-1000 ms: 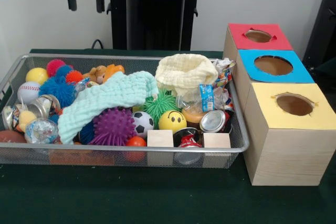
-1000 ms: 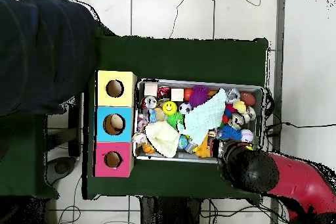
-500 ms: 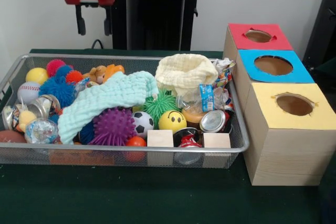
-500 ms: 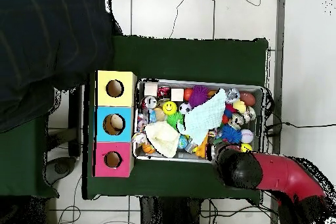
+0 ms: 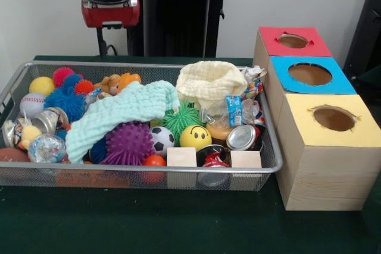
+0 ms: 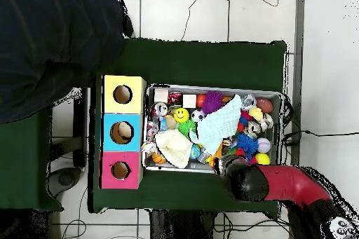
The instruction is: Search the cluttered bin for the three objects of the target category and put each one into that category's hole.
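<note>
hand (image 5: 110, 44) behind basket (image 5: 271, 147): grip state, can't tell; holding nothing | mint cloth (image 5: 119, 111): soft, light; pinch a raised fold | balls underneath

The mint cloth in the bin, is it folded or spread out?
Spread out. The mint cloth lies loosely draped across several balls in the bin, reaching from its left front up toward the yellow cloth.

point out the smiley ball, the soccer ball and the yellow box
smiley ball (image 5: 195, 137), front view, on its yellow face
soccer ball (image 5: 161, 140), front view, on its white and black front
yellow box (image 5: 363, 128), front view, on bare yellow top beside the hole
</note>
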Robot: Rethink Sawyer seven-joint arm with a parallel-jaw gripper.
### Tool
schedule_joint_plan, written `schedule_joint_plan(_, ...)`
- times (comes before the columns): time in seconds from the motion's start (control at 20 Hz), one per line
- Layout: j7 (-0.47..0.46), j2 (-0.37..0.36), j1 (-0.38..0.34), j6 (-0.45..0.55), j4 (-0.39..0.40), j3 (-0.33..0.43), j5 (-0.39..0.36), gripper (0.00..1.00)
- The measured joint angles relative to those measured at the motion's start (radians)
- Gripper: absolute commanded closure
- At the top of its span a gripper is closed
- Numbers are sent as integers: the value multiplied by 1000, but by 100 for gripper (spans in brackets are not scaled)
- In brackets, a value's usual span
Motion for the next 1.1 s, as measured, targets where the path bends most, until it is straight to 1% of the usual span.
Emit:
schedule_joint_plan(0.4, 0, 92, 0, -26, -29, -3, -84, 0)
schedule_joint_plan(0.6, 0, 120, -13, -29, -51, -3, -105, 0)
schedule_joint_plan(1.1, 0, 128, -82, -29, -95, -3, -107, 0)
